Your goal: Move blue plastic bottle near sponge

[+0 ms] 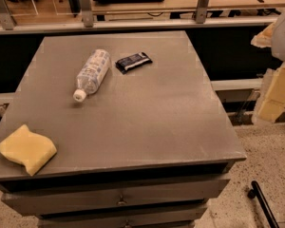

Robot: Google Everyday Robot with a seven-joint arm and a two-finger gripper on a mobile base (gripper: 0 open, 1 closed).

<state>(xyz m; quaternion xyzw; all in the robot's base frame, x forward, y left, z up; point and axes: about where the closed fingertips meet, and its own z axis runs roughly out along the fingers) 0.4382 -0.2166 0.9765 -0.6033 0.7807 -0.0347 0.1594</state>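
The blue plastic bottle (91,73) lies on its side on the grey table (152,113), at the back left, with its white cap pointing toward the front. The sponge (26,148) is a pale yellow wavy foam block at the table's front left corner, well apart from the bottle. My gripper (275,91) is at the right edge of the view, off the table's right side and above the floor, far from both things and holding nothing.
A flat dark blue snack wrapper (133,61) lies just right of the bottle. The table has drawers (118,198) in its front. A railing and shelf (133,13) run behind the table. A black wheeled leg (261,203) stands on the speckled floor at the front right.
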